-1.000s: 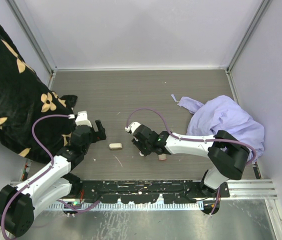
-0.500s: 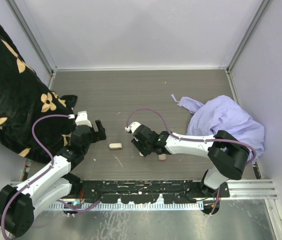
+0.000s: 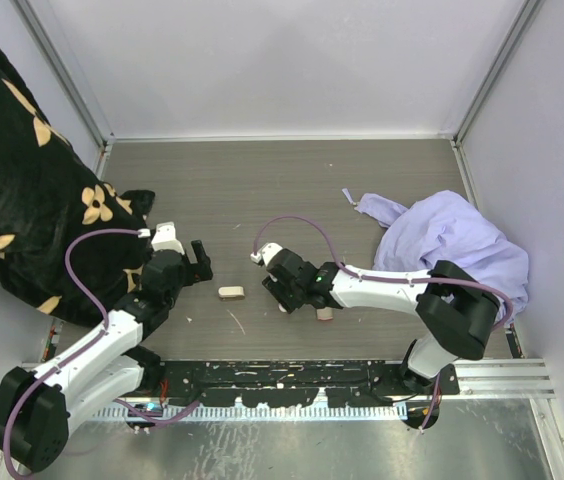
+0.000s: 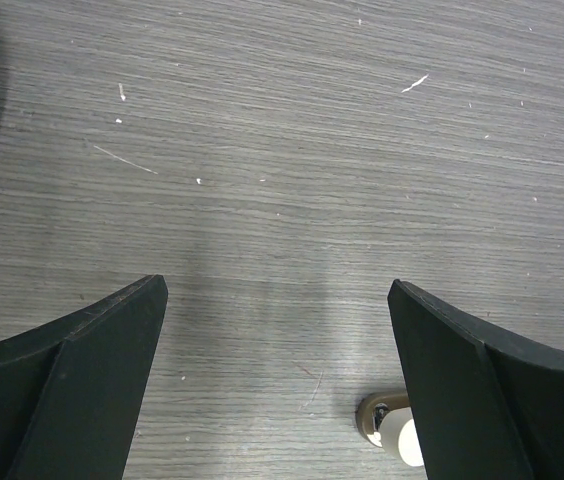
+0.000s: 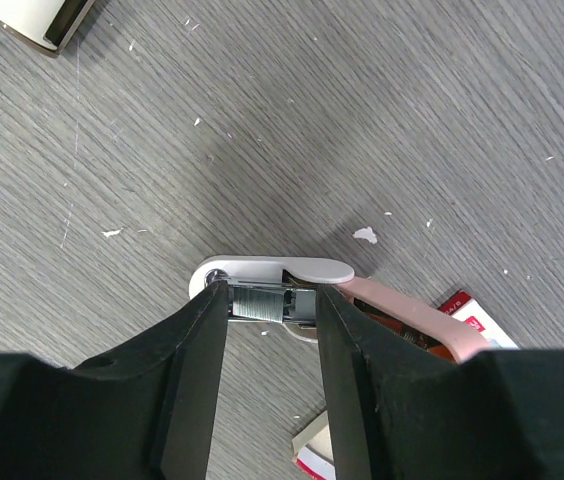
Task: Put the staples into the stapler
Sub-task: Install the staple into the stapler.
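Observation:
In the right wrist view the stapler (image 5: 262, 270) lies open on the grey table, its white base forward and its pink cover (image 5: 402, 312) swung back to the right. A grey strip of staples (image 5: 257, 302) sits in its metal channel. My right gripper (image 5: 272, 300) straddles that channel with its jaws apart, and a gap shows between the strip and the right finger. Parts of the red-and-white staples box (image 5: 467, 312) show behind the cover and near the bottom edge. From above, the right gripper (image 3: 284, 297) covers the stapler. My left gripper (image 3: 200, 265) hangs wide open over bare table (image 4: 277, 330).
A beige block (image 3: 230, 293) lies between the two grippers, and a pinkish-tan block (image 3: 325, 314) sits under the right arm. A black floral cloth (image 3: 22, 180) fills the left side. A lilac cloth (image 3: 452, 245) is heaped at the right.
The right gripper's jaws have spread a little while it stays over the stapler. The left arm has not moved.

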You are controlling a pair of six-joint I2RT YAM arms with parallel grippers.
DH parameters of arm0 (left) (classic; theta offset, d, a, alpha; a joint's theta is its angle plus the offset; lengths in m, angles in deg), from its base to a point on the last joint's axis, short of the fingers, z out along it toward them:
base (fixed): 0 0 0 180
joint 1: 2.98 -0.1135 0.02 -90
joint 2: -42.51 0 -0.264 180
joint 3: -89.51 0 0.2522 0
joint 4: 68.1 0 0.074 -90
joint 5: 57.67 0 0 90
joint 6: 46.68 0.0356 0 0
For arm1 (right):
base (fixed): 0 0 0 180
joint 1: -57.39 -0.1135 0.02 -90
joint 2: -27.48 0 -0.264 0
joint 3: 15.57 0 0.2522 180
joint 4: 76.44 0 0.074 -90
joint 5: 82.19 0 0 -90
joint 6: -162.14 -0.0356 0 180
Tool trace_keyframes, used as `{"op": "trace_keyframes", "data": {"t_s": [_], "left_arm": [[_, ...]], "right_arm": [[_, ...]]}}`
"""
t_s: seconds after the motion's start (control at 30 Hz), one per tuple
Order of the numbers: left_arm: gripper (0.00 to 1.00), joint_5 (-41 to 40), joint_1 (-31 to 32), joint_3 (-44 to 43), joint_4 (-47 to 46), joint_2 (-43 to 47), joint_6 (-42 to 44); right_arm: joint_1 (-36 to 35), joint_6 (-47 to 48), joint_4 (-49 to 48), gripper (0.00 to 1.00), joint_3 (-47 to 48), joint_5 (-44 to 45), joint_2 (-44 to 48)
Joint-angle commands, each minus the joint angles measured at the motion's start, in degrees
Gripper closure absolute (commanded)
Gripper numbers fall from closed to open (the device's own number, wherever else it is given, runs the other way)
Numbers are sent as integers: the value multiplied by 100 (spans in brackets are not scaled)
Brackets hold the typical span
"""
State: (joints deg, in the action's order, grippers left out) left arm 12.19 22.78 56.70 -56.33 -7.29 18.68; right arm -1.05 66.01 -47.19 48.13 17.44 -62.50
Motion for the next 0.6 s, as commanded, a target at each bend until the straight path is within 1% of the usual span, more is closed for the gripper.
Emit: {"op": "trace_keyframes", "data": {"t_s": [0.0, 0.3, 0.4, 0.57], "left_arm": [[4, 11, -27, -150, -363, -11, 25], [4, 19, -26, -150, -338, 34, 25], [4, 5, -27, -143, -328, 54, 26], [4, 17, -31, -141, -327, 69, 21]], "right_arm": [[-12, -35, -83, 53, 67, 67, 336], [-6, -77, -39, 51, 27, 80, 603], [6, -123, -29, 56, 24, 96, 729], [9, -223, -1, 67, -7, 149, 700]]}}
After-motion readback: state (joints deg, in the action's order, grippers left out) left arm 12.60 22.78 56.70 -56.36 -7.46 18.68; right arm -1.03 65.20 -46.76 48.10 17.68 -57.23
